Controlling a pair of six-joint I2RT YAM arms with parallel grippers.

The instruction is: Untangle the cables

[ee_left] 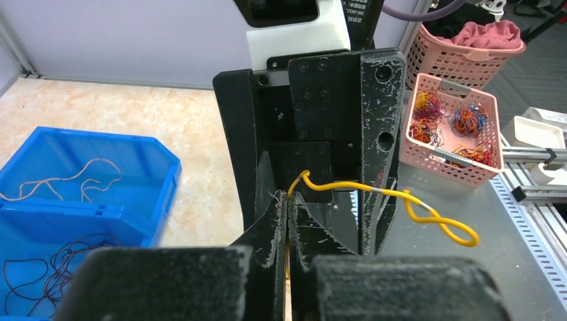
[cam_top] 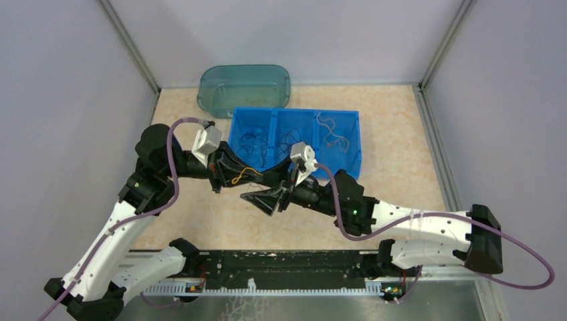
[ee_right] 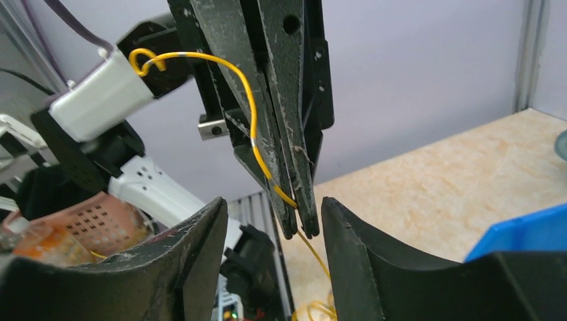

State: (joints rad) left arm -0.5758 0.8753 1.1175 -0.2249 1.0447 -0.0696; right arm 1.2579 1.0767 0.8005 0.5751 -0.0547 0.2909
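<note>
The left gripper (ee_left: 288, 204) is clamped tight on a yellow cable (ee_left: 374, 189), its two scuffed, matte black fingers pressed flat together into a narrow wedge. The cable is thin, glossy and springy. From the pinch it arches up and runs off to the side in a long bow, ending in a loose twisted loop in the air; in the right wrist view a long strand slants down to the right below the closed tips, to a yellow tangle. The right gripper (ee_right: 274, 221) faces it with jaws apart, holding nothing. Its broad, curved black fingers stand one on each side of the left gripper's tips, close but apart from them. Both grippers hang above bare marbled tabletop (cam_top: 401, 134), just in front of the near rim of a blue plastic bin (cam_top: 354, 160) with three compartments. More cables (cam_top: 254, 144) lie in it, dark tangles in two compartments and a pale wavy one in the third. A translucent teal tub (cam_top: 244, 87) sits behind the bin. Beyond the table's edge stands a pink lattice basket (ee_left: 461, 170) of coloured wire clumps.
</note>
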